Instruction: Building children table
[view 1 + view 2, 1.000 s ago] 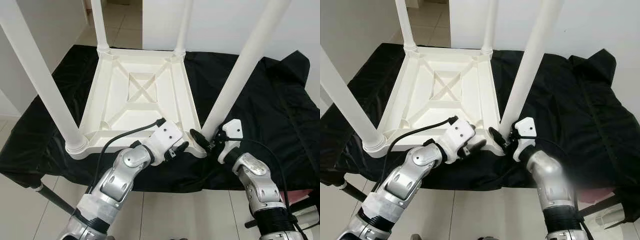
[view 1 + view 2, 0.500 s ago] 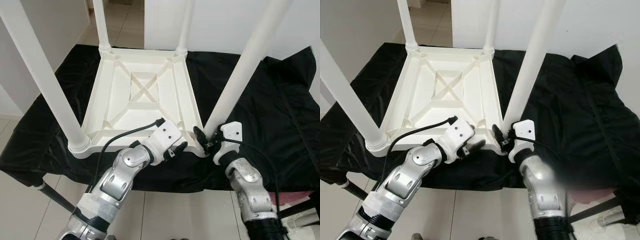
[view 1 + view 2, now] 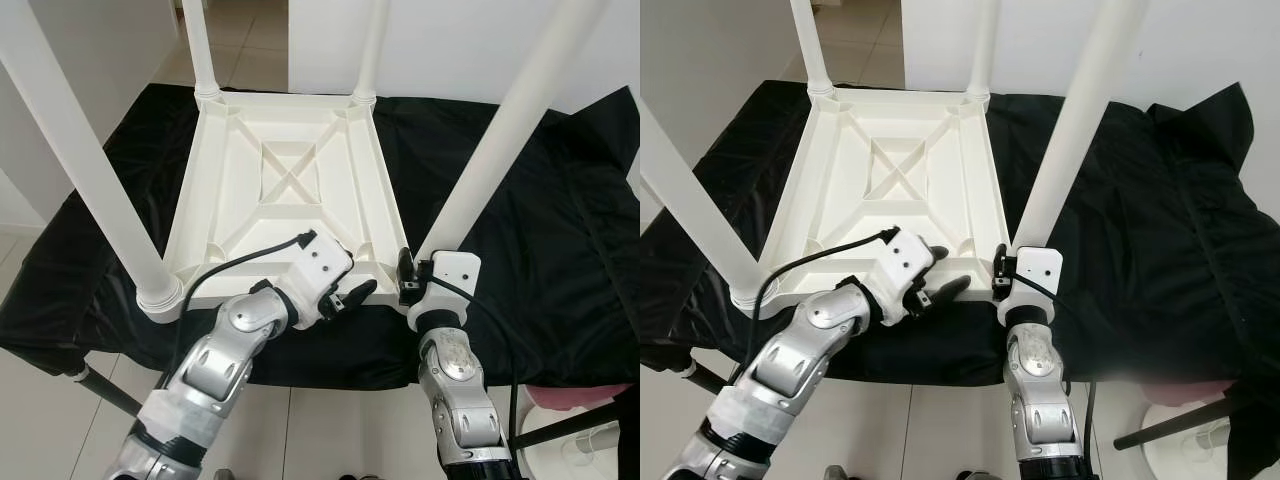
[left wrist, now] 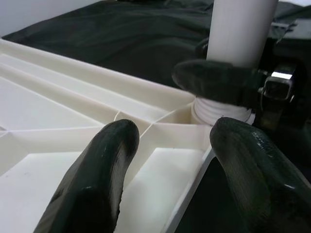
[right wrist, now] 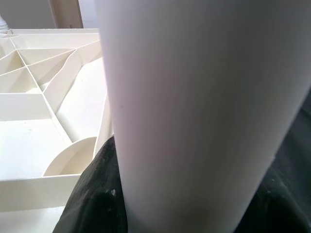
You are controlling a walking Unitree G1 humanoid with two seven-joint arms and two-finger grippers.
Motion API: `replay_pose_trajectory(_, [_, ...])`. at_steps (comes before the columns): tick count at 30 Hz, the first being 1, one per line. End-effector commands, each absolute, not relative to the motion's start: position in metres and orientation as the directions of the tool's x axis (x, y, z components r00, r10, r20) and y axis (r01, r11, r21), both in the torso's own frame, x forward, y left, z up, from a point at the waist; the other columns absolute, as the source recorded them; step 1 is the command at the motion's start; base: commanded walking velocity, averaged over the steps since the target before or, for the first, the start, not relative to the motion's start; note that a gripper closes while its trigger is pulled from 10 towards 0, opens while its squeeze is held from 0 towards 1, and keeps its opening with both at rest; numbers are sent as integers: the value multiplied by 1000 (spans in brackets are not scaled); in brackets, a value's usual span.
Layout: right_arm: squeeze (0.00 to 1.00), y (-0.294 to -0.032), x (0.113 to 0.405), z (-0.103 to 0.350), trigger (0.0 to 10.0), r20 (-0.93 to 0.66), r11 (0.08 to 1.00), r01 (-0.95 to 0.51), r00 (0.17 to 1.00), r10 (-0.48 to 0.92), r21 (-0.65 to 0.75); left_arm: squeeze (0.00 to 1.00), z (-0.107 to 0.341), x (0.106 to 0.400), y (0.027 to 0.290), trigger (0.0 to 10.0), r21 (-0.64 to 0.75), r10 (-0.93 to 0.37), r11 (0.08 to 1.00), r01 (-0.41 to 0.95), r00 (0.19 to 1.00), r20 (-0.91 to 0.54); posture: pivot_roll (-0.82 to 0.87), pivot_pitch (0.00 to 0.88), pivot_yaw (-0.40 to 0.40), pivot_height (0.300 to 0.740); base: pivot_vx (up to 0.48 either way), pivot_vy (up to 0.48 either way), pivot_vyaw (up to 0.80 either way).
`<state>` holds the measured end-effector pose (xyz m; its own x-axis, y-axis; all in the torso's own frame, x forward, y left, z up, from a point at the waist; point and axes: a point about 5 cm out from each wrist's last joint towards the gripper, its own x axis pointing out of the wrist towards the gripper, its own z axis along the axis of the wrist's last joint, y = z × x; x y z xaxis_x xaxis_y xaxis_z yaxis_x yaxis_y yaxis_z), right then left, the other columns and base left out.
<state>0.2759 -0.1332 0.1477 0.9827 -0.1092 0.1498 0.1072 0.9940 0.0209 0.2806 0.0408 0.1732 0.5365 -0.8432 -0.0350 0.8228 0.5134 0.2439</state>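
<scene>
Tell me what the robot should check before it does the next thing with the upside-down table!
1. Table top lies upside down on the black cloth: ok.
2. All four legs stand in their corner sockets: ok, though how tightly cannot be told.
3. Right gripper is at the base of the near right leg, fingers around it: ok.
4. Right gripper's grip is firm enough to turn the leg: cannot tell.
5. Left gripper is open over the near edge of the table top, steadying nothing yet: not ok if bracing is wanted.
6. Near right corner sits close to the cloth's front edge; room to spare: cannot tell.
</scene>
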Motion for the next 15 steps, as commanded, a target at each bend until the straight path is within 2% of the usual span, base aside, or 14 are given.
replay_pose_trajectory(1, [0,-135,272,130,10000,56,992,128,990,-129,18,0,169,270,36,10000,230,-913,377,897,401,-69,-74,126,-11,740,0,0,0])
replay_pose_trajectory(2, [71,-136,272,130,10000,62,993,119,991,-119,12,0,168,270,34,10000,218,-911,384,897,407,-71,-69,136,-20,740,0,0,0])
replay_pose_trajectory(3, [1000,-136,272,131,10000,69,996,90,993,-91,21,0,167,268,32,10000,213,-912,380,900,403,-74,-68,137,-23,740,0,0,0])
replay_pose_trajectory(8, [1000,-133,270,135,10000,84,998,63,994,-65,26,0,166,266,30,10000,207,-917,370,905,392,-72,-67,138,-28,740,0,0,0])
replay_pose_trajectory(9, [1000,-134,269,136,10000,92,998,64,994,-66,22,137,166,265,30,10000,190,-921,365,911,384,-71,-64,136,-37,740,0,0,0])
replay_pose_trajectory(10, [1000,-134,269,136,10000,92,998,64,994,-66,22,137,166,265,30,10000,190,-921,365,911,384,-71,-64,136,-37,740,0,0,0])
replay_pose_trajectory(11, [1000,-136,268,137,10000,106,999,44,993,-45,10,1000,164,265,30,10000,176,-920,366,914,384,-78,-62,135,-41,740,0,0,0])
replay_pose_trajectory(12, [1000,-140,266,137,10000,110,1000,11,994,-11,-3,1000,162,263,31,10000,168,-923,358,918,376,-86,-65,135,-42,740,0,0,0])
replay_pose_trajectory(13, [0,-144,265,137,10000,111,1000,-29,993,30,-9,1000,160,261,31,10000,147,-926,349,926,364,-94,-68,135,-42,740,0,0,0])
replay_pose_trajectory(15, [0,-147,264,137,10000,110,998,-55,992,56,-11,1000,159,259,32,10000,133,-929,343,930,357,-99,-68,135,-42,740,0,0,0])
